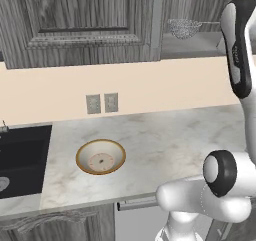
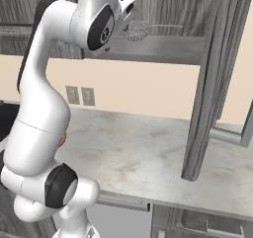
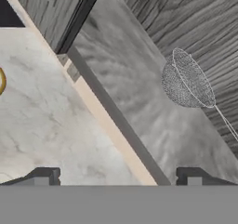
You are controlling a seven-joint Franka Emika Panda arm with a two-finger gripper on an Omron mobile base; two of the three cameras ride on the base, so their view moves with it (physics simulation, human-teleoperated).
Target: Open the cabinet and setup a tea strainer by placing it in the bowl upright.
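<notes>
The marble counter [image 1: 165, 140] is stretching across the left base view, with the black sink [image 1: 22, 160] lying at its 9 o'clock end. Above it, the cabinet [image 2: 163, 15] is standing open, its door [image 2: 210, 84] swinging out edge-on toward the camera in the right base view, at 3 o'clock from the arm [image 2: 42, 103]. The arm is reaching up toward the grey shelf [image 2: 158, 49] inside. The bowl [image 1: 100, 156] is sitting on the counter just beside the sink, at about 7 o'clock in the left base view, well apart from the shelf. The tea strainer [image 3: 187, 81] is resting on the shelf, its handle [image 3: 226, 121] pointing toward 4 o'clock in the hand view. The gripper [image 3: 117, 176] is hanging apart from the strainer with its fingertips [image 3: 46, 175] spread wide, holding nothing.
</notes>
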